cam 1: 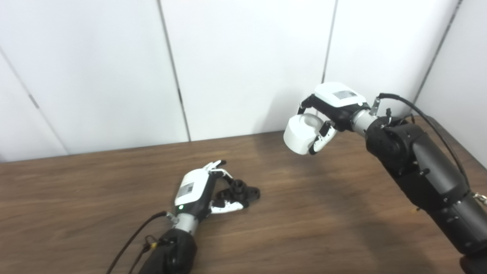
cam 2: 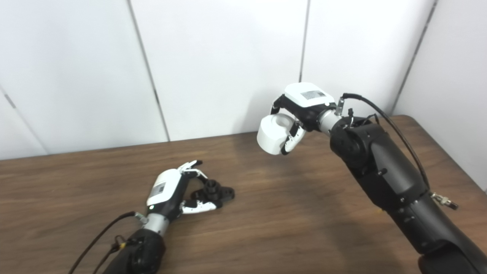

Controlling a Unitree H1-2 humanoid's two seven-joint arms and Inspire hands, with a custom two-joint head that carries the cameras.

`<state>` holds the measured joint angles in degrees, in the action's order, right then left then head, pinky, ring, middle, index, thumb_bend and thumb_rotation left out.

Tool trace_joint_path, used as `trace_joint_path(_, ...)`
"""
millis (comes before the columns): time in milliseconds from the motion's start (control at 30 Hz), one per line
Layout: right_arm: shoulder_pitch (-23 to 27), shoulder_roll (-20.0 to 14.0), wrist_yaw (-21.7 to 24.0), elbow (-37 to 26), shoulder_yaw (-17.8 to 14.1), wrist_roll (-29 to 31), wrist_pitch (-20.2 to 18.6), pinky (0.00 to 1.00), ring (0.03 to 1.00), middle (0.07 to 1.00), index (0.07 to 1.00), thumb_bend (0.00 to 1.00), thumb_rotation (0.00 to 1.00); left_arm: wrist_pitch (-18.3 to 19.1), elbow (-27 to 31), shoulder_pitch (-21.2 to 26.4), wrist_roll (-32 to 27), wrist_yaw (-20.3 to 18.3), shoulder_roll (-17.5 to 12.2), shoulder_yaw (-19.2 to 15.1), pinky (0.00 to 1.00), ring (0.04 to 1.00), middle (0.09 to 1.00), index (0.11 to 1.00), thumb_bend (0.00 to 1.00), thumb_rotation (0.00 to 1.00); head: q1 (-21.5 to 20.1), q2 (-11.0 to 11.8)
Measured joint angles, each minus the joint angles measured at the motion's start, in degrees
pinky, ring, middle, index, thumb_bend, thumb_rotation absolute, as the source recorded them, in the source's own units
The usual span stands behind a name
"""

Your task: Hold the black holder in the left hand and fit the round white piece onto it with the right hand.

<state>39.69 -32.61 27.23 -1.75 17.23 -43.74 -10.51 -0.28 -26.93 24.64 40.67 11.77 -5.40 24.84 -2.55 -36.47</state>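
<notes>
Left hand low on the tabletop, fingers wrapped on the black holder (it rests on the wood). Right hand up high, well apart, clamped around the round white piece beneath its palm.
</notes>
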Motion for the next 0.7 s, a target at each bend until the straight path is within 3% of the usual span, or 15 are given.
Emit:
trace_joint_path(100, -0.09, 0.82, 1.22, -0.34, 1.03, 0.20, 0.02, 0.75, 0.810, 0.742, 0.483, 0.53, 0.14, 1.12, 0.06, 0.43, 0.01, 0.00, 0.58, 0.72, 0.87, 0.920, 0.901, 0.489, 0.52, 0.08, 0.71, -0.18)
trace_joint_path(133, -0.10, 1.42, 1.80, -0.49, 1.28, 0.20, 0.00, 0.75, 0.811, 0.743, 0.483, 0.53, 0.14, 1.54, 0.09, 0.63, 0.02, 0.00, 0.57, 1.03, 0.86, 0.915, 0.897, 0.510, 0.76, 0.17, 0.97, -0.26)
trace_joint_path(167, -0.16, 2.01, 2.33, -0.71, 1.47, 0.21, -0.02, 0.75, 0.812, 0.744, 0.483, 0.53, 0.14, 1.92, 0.09, 0.86, 0.12, 0.00, 0.56, 1.30, 0.85, 0.912, 0.895, 0.524, 0.88, 0.22, 1.06, -0.26)
trace_joint_path(233, -0.34, 2.94, 2.70, -1.73, 1.97, 0.22, -0.01, 0.74, 0.808, 0.740, 0.482, 0.52, 0.13, 3.05, 0.07, 1.34, 1.49, -0.09, 0.43, 2.23, 0.83, 0.903, 0.892, 0.537, 0.98, 0.25, 1.41, -0.44)
trace_joint_path(700, 0.70, 6.76, 4.97, -2.96, 4.54, -0.08, 0.04, 0.76, 0.818, 0.742, 0.482, 0.52, 0.13, 6.67, -0.55, 2.59, 3.99, -0.08, 1.45, 3.21, 0.83, 0.903, 0.904, 0.543, 1.00, 0.29, 3.08, -1.67)
